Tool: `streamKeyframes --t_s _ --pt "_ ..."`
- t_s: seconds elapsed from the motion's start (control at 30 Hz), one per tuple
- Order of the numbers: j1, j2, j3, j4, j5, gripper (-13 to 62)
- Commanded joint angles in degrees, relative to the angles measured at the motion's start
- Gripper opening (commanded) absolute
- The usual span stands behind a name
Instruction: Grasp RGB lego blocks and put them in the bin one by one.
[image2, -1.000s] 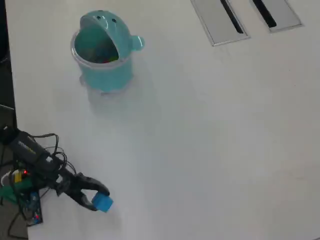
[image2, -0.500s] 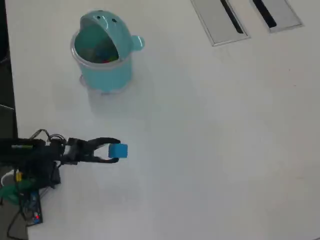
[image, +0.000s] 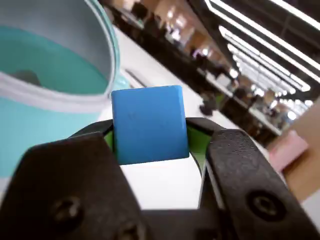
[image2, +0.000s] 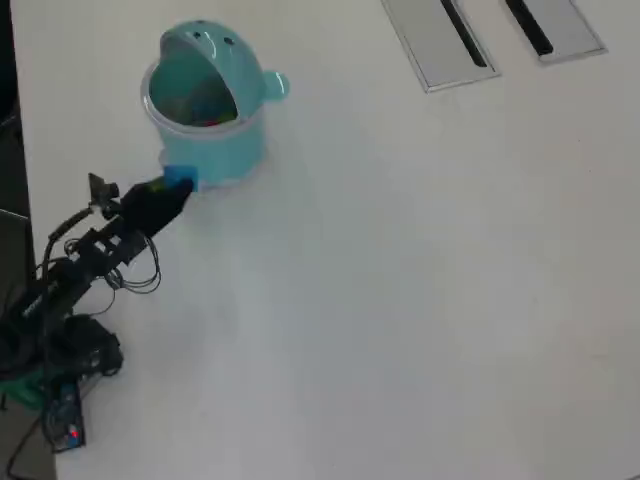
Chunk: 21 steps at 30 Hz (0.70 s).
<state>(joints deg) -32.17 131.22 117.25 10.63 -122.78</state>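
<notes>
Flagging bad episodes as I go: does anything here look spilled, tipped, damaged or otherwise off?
Nothing stands out. The round light-teal plastic bin stands upright on the white table, and the gripper squarely clamps the small blue plastic cube beside it.

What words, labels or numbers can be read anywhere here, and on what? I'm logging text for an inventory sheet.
None can be read.
The blue block held in the gripper has a plain face.
The teal bin shows only two dark dots on its hood, not letters.
The small board at the arm's base is too small to read any marking.
The grey slotted panels carry no visible text.
</notes>
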Motion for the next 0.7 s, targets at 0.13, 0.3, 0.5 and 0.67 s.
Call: streamKeyframes --t_s 0.13,0.3,0.5,0.67 --pt "-6.7 -7.1 -11.2 -6.5 1.8 11.9" --pt "-12.4 -20.0 -21.4 -9.1 5.4 11.9" --pt "-14.9 -28.1 -30.4 -9.7 7.9 12.0" --pt "-18.6 -38.5 -46.9 -4.9 7.9 12.0"
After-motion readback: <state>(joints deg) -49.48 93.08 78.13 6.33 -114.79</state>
